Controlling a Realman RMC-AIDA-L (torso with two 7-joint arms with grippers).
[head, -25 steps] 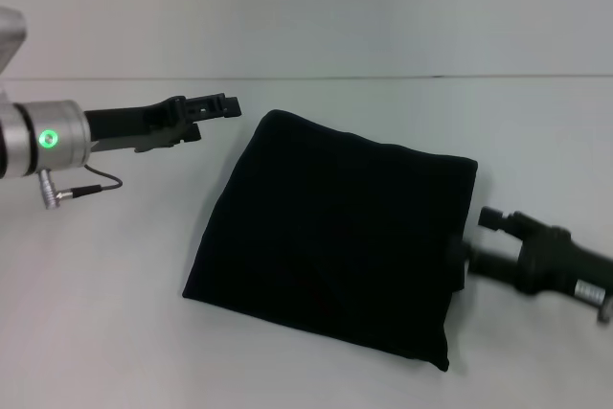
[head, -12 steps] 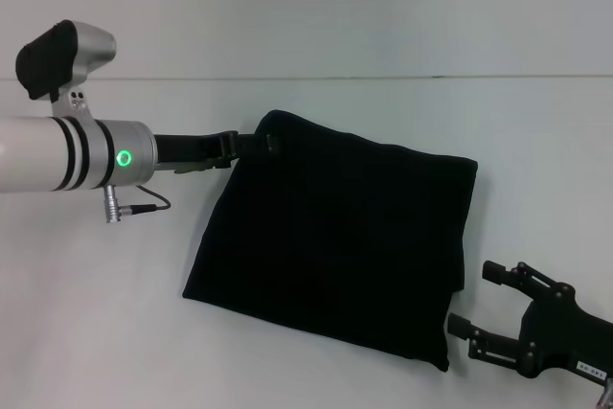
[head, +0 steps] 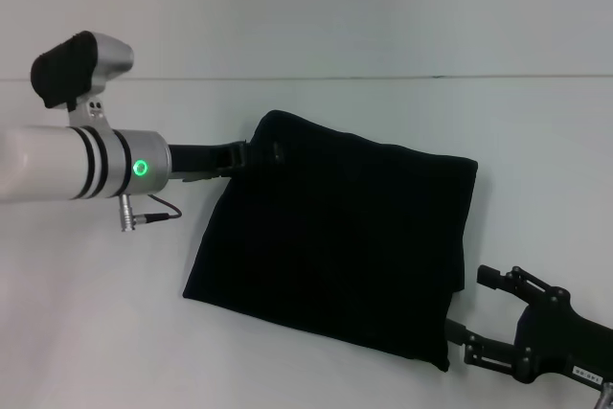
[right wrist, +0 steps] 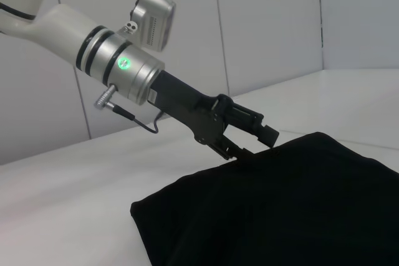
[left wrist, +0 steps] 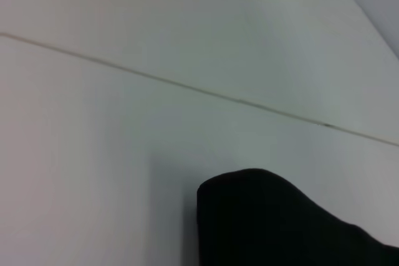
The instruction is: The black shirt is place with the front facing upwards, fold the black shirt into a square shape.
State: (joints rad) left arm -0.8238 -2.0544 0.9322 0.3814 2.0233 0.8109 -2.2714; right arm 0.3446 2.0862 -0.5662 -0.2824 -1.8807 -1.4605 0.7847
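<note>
Nearest the robot, the right gripper [head: 479, 318] hovers just off the black shirt's [head: 335, 241] near right corner, its fingers [head: 493, 276] spread apart and holding nothing. Centrally, the black shirt lies folded into a rough square on the white table [head: 96, 332], plain side up. Farther off, the left gripper [head: 257, 150] meets the shirt's far left corner; from the head view its tip merges with the dark cloth. The right wrist view alone shows this gripper [right wrist: 252, 141] side-on, fingers [right wrist: 255, 124] parted, the lower at the fabric edge, though a grasp cannot be confirmed. The left wrist view shows only a shirt corner [left wrist: 274, 222] and table [left wrist: 93, 154].
</note>
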